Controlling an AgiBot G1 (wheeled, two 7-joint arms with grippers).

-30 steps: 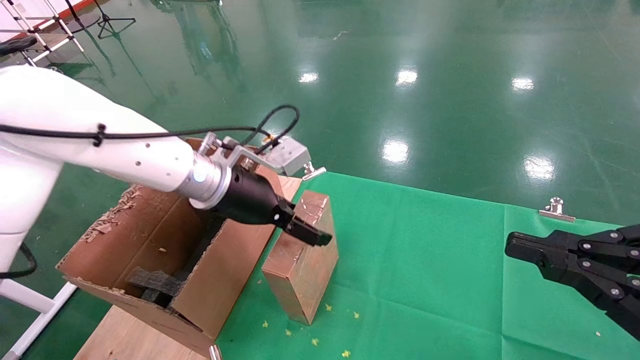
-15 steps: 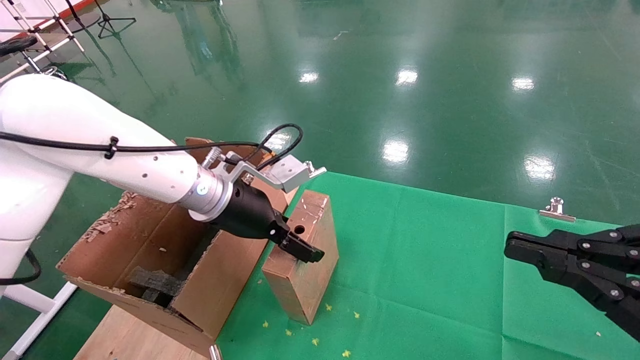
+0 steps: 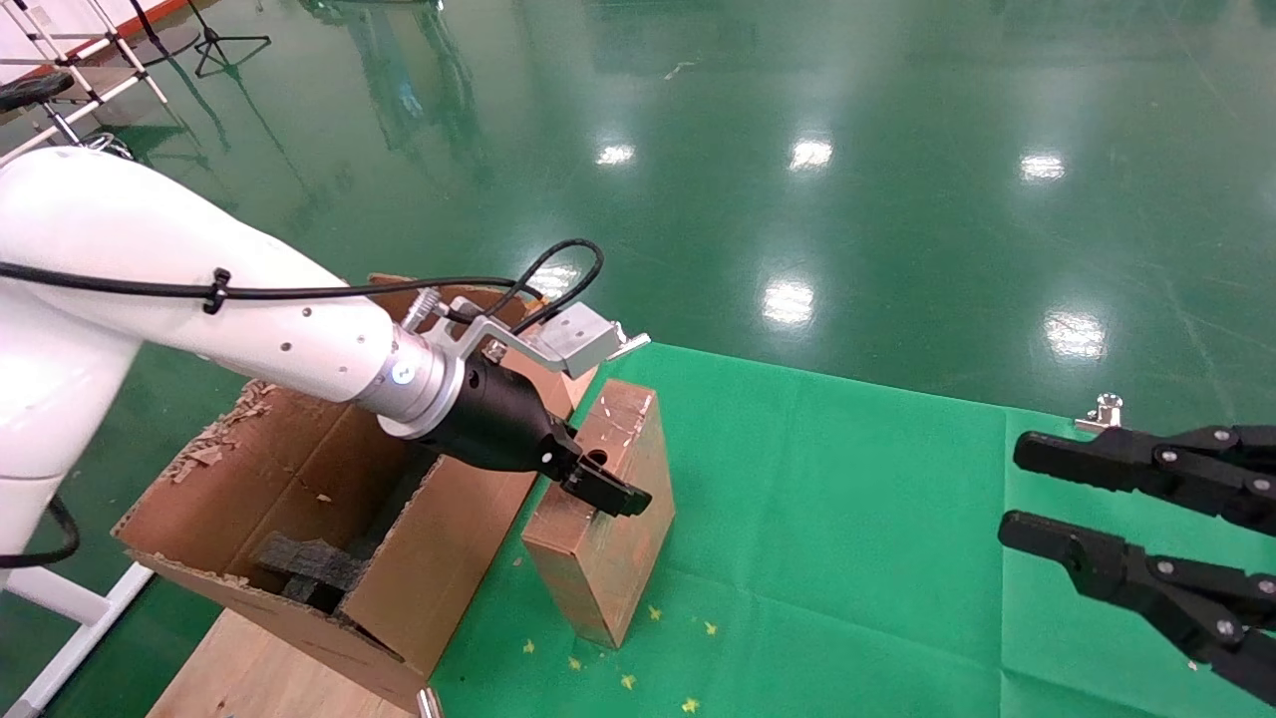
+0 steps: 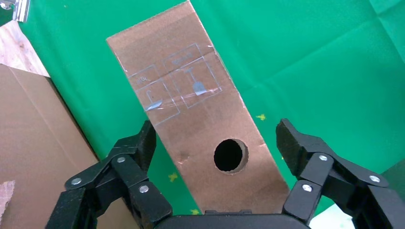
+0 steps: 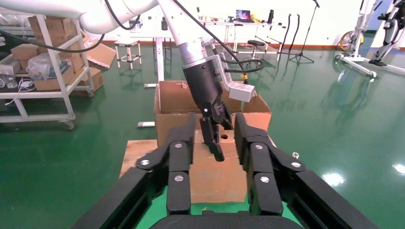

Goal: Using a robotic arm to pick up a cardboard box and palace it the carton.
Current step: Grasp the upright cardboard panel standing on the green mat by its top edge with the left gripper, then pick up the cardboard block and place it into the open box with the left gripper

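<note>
The small cardboard box (image 3: 601, 519) lies on the green table (image 3: 847, 519), just beside the carton (image 3: 299, 499). The left gripper (image 4: 217, 143) straddles its holed face, fingers (image 4: 138, 148) wide, not yet touching. The box looks light and stiff, though the tape may be slick; squeezing the long sides seems best. The carton's raised flap stands close, so a lift must clear it. The right gripper (image 3: 1037, 494) hangs open, well apart.
</note>
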